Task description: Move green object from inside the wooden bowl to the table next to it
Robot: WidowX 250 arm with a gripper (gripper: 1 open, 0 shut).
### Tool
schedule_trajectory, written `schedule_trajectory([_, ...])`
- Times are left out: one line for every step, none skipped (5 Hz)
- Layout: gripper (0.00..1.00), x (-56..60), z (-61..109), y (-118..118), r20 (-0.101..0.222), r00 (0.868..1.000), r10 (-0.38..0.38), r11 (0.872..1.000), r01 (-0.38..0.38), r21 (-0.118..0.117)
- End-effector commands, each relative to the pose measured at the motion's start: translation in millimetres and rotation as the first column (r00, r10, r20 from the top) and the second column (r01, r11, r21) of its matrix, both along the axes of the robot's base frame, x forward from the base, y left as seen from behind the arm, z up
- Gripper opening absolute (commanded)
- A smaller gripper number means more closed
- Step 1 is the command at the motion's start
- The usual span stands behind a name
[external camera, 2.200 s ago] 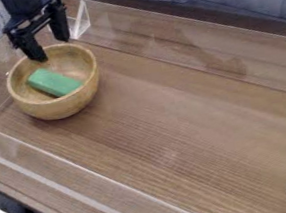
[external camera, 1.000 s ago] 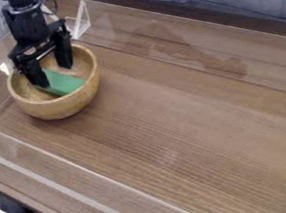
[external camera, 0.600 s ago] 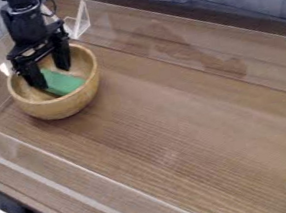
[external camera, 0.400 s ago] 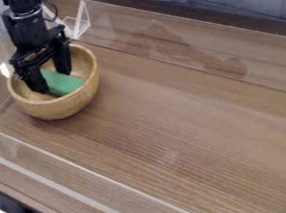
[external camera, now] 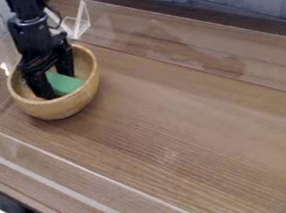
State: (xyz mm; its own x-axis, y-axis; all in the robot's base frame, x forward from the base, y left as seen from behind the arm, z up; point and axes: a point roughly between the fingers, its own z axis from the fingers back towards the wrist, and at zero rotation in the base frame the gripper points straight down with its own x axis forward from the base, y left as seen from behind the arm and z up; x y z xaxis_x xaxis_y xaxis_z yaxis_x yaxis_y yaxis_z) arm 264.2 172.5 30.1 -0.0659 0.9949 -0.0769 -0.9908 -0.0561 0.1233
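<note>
Black, wide-spread gripper fingers straddle the green rectangular block inside the round tan wooden bowl; closing off-centre could pinch the near rim or tip the block.

The gripper points downward; its dark fingers are spread open.

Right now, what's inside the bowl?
In the bowl: the green block, with the open gripper reaching in over it. The block's left part and the bowl floor beneath are hidden.
</note>
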Motion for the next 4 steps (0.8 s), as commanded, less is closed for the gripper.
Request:
schedule_trajectory([1.0, 18.4, 15.5, 11.0, 0.03, 0.999, -0.011, 1.0, 0.01, 0.026])
schedule_trajectory([1.0, 9.1, 4.4, 1.6, 0.011, 0.999, -0.03, 1.0, 0.03, 0.006])
schedule_trajectory([0.0, -1.2, -3.2, -7.7, -0.008, 0.999, -0.052, 0.998, 0.052, -0.019])
schedule_trajectory([1.0, -5.3, 7.2, 7.0, -0.024, 0.999, -0.037, 0.998, 0.036, -0.048])
